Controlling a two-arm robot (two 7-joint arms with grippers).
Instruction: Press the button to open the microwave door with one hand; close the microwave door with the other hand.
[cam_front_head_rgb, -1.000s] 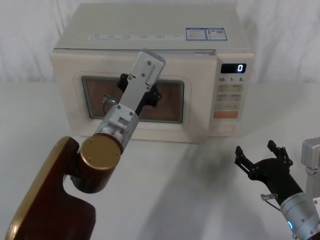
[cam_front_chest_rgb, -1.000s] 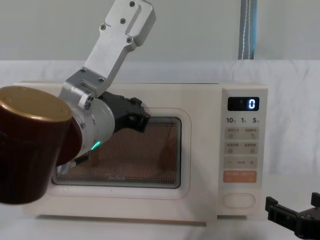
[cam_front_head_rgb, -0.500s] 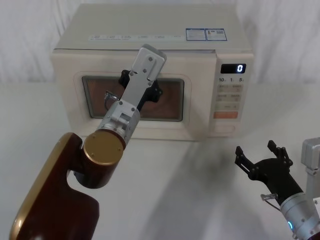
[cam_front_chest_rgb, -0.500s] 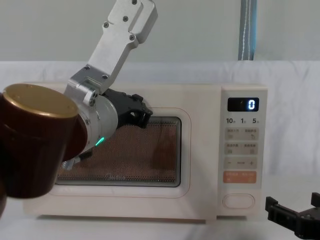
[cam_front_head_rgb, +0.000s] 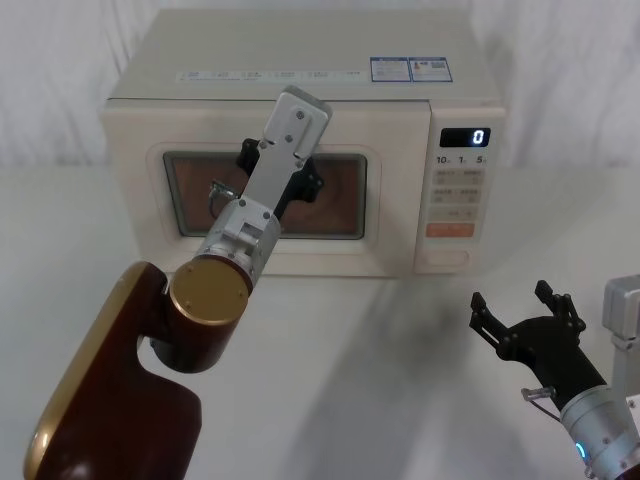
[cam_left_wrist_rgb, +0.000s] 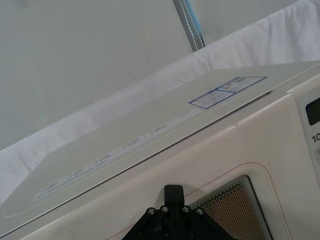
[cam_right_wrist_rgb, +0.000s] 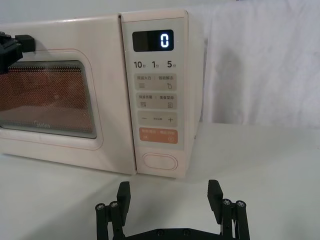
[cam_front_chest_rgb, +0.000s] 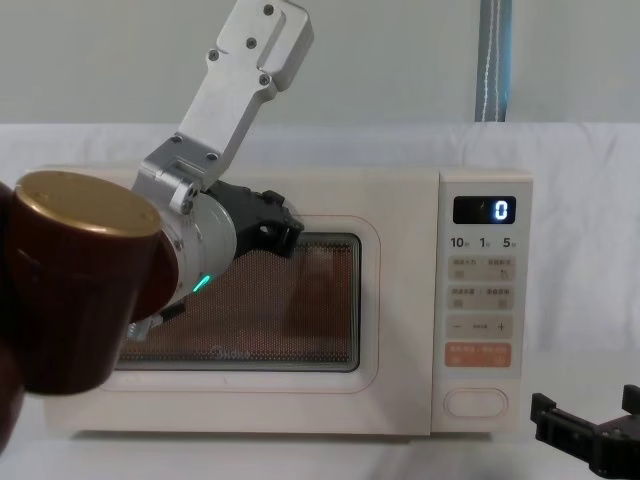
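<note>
The cream microwave door (cam_front_head_rgb: 390, 200) with its lit brown window lies almost flush with the oven front. My left gripper (cam_front_head_rgb: 303, 186) is shut and its tip rests against the upper part of the window, also seen in the chest view (cam_front_chest_rgb: 282, 228) and the left wrist view (cam_left_wrist_rgb: 173, 192). The oval cream button (cam_front_head_rgb: 447, 259) sits at the bottom of the control panel, below the orange key (cam_right_wrist_rgb: 158, 136). My right gripper (cam_front_head_rgb: 512, 297) hangs open low over the table, in front of the panel and apart from the button (cam_right_wrist_rgb: 159, 163), with nothing between its fingers.
The microwave (cam_front_head_rgb: 300, 45) stands at the back of a white-covered table (cam_front_head_rgb: 380, 370), against a white cloth backdrop. Its display (cam_front_head_rgb: 466, 137) reads 0. My left arm's brown elbow (cam_front_head_rgb: 205, 295) reaches across the table's left front.
The door has swung from slightly ajar to almost flush with the oven front, with my left gripper following it forward. The right gripper has stayed put.
</note>
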